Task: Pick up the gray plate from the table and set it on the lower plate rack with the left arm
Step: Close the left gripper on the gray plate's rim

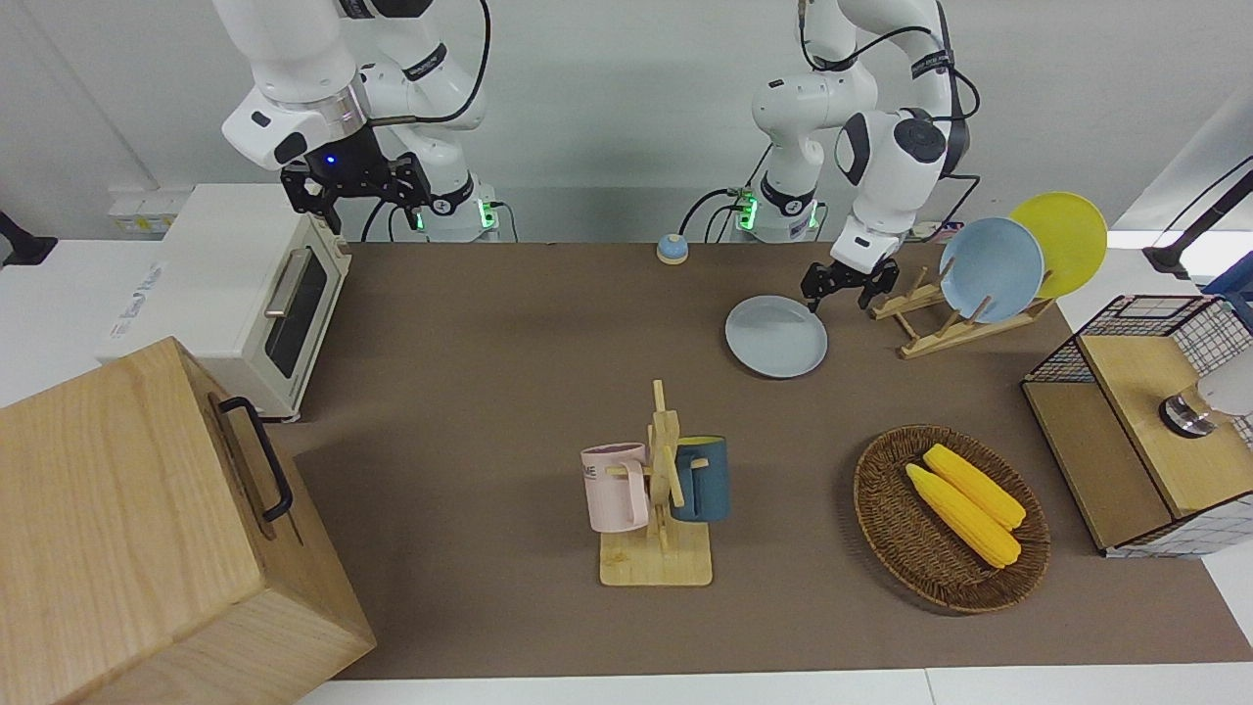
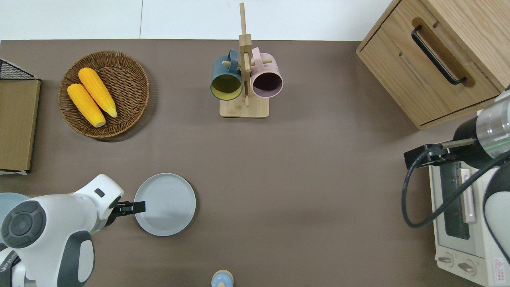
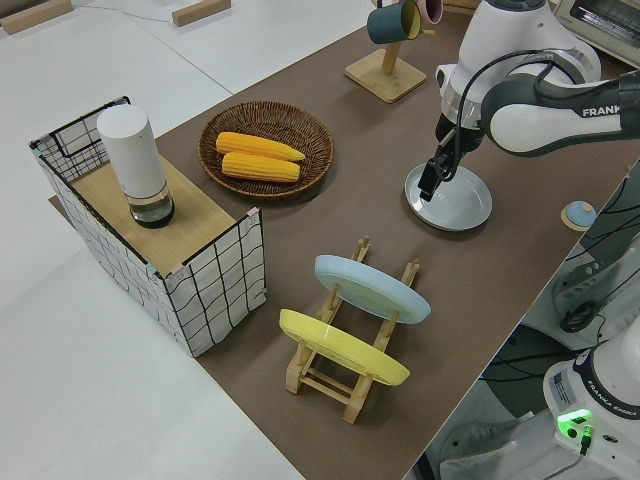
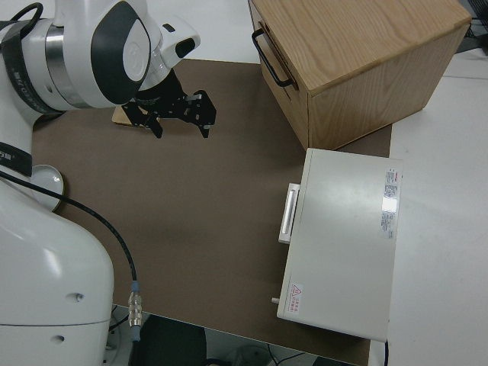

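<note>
A: Where is the left gripper (image 1: pixel 850 285), and how do its fingers stand?

B: At the edge of the gray plate (image 2: pixel 165 204), on the side toward the lower plate rack (image 1: pixel 954 315); in the front view the two black fingers are spread apart, holding nothing; whether a tip touches the rim I cannot tell

A: And the plate itself?

B: One round, shallow, pale gray plate with a raised rim, lying flat on the table (image 2: pixel 318 167), just beside the rack and toward the right arm's end from it

A: What does the rack carry?

B: It is light wood, two rails with upright pegs; two plates stand tilted in its slots, one sky-blue plate (image 1: pixel 992 269) and one yellow plate (image 1: pixel 1062 240), the blue one the closer to the gray plate

A: What else, reckoned from the rack?

B: Farther from the robots than the rack, one round woven wicker basket (image 2: pixel 131 75) with two yellow corn cobs (image 2: pixel 91 97) in it; toward the right arm's end, one wooden mug tree (image 2: pixel 244 79) bearing two mugs, one dark blue (image 2: pixel 226 77) and one pink (image 2: pixel 266 78); a wire-mesh crate (image 3: pixel 215 285) with a wooden top stands next to the rack, one white cylinder (image 3: pixel 135 165) on it

A: The right gripper (image 1: pixel 354 186)?

B: Parked; fingers apart
</note>
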Available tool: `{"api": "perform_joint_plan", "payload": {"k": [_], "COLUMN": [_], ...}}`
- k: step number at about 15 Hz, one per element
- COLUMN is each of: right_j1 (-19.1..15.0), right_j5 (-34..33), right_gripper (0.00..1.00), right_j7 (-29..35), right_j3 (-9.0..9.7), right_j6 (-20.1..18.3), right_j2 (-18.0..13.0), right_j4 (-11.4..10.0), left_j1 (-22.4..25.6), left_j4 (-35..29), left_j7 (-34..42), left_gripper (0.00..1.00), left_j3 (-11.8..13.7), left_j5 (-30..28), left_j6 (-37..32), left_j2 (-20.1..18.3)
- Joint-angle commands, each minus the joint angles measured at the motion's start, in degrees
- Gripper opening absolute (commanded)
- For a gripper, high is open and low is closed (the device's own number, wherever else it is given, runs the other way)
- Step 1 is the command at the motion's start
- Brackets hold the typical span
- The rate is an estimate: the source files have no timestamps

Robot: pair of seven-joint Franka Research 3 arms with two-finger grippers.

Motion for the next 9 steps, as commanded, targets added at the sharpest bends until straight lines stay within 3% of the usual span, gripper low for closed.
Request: {"api": "perform_joint_plan", "payload": {"k": [1, 9], "right_j1": [-1.36, -1.36], "right_j5": [-0.37, -0.37], "right_gripper": [0.983, 0.983], "right_j7": [0.68, 0.68], "right_j3": [1.22, 1.22], "right_j6": [-0.64, -0.64], "right_j2": [-0.12, -0.12], "right_j4": [0.43, 0.34], "left_j1": [-1.06, -2.46], "left_j4": [-1.67, -3.6], "left_j7": [-0.08, -0.08], "left_gripper": [0.99, 0.99], "left_j3": [0.43, 0.43], "left_j5": [-0.75, -0.75], "left_j6": [4.07, 9.17], "left_j2": [2.29, 7.12]}}
